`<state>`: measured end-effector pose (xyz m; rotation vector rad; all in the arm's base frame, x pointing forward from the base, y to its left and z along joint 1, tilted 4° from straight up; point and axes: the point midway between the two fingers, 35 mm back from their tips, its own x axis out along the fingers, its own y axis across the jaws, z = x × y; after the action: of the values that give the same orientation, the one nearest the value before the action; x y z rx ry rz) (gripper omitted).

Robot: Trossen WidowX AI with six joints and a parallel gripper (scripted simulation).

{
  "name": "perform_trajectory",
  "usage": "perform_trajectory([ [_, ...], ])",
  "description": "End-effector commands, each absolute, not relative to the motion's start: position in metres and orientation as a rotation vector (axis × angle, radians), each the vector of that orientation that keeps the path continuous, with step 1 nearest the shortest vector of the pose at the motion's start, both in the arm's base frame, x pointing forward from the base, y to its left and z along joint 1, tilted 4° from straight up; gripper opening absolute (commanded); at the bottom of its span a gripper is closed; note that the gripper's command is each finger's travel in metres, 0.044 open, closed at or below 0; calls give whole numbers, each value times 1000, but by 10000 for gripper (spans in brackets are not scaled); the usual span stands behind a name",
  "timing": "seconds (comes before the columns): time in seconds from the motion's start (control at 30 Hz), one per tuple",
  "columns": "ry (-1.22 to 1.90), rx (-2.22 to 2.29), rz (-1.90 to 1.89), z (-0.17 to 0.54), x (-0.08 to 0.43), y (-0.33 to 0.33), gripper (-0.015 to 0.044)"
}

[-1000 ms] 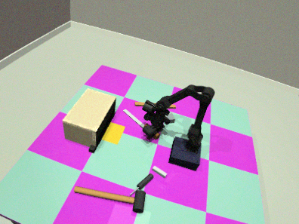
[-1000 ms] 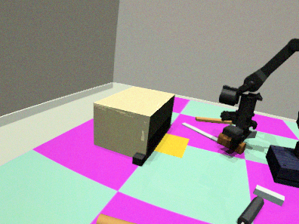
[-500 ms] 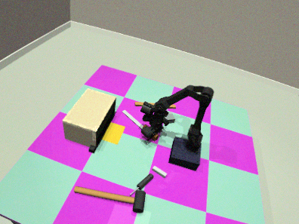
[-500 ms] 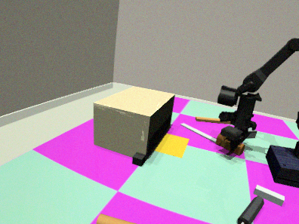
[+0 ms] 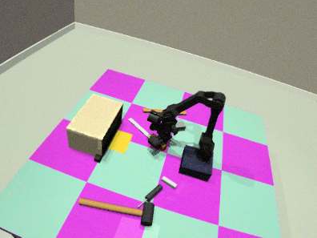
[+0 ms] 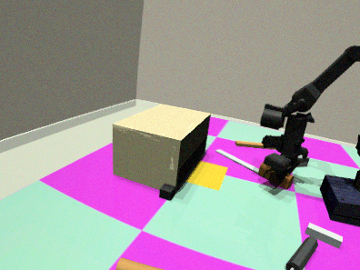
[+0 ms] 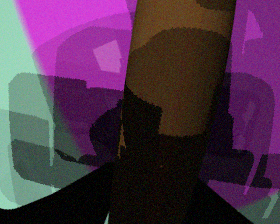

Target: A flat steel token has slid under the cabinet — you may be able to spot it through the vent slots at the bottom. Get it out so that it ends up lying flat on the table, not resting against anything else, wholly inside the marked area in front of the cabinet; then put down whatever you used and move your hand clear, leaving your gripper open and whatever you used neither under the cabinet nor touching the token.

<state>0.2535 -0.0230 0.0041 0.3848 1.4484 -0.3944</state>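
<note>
My gripper (image 5: 159, 142) (image 6: 275, 175) is shut on the brown wooden handle (image 7: 175, 75) of a tool, low over the table. The tool's long thin pale blade (image 5: 138, 127) (image 6: 236, 159) points from the gripper toward the back left, its tip apart from the cabinet. The cream cabinet (image 5: 94, 113) (image 6: 159, 122) stands on the left, its dark front facing the arm. The yellow marked area (image 5: 121, 142) (image 6: 209, 175) lies right in front of it. The steel token cannot be seen in any view. The wrist view shows mostly the handle and shadows.
A wooden stick (image 5: 149, 110) (image 6: 245, 144) lies behind the gripper. A small black block (image 5: 98, 158) (image 6: 167, 191) is at the cabinet's near front corner. A white block (image 5: 169, 182) (image 6: 325, 235), a dark-handled screwdriver (image 5: 154, 192) (image 6: 302, 254) and a hammer (image 5: 147, 213) lie nearer the camera.
</note>
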Motion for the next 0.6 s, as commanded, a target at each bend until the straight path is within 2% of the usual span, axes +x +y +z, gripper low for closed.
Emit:
perform_trajectory([
  [0.0,1444,384,-392,5,257,-18,0],
  [0.57,1444,387,-392,5,259,-3,0],
])
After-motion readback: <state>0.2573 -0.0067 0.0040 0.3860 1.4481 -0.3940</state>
